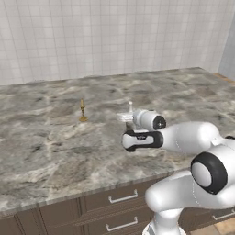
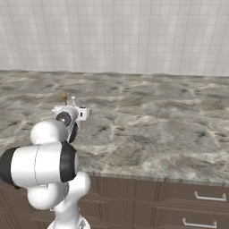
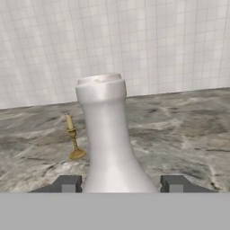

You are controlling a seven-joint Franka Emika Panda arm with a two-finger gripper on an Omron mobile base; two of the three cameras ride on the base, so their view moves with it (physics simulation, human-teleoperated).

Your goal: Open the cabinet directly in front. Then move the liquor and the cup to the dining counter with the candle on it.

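The liquor (image 3: 108, 134) fills the middle of the hand view, its pale grey neck and cap rising between my two finger tips. My gripper (image 3: 121, 184) is shut on its body. In the left base view the bottle's neck (image 1: 130, 108) pokes up above the gripper (image 1: 126, 117), over the middle of the dining counter (image 1: 46, 151). The thin gold candle (image 1: 83, 111) stands upright on the stone, a short way left of the bottle and apart from it. It also shows as the candle (image 3: 73, 143) and the candle (image 2: 64, 95). The cup and the cabinet are out of view.
A white tiled wall (image 1: 114, 32) backs the counter. Brown drawers (image 1: 123, 197) with short silver handles run under its front edge, also the drawers (image 2: 197, 197). The marbled top (image 2: 156, 125) stretches wide to the right of my arm.
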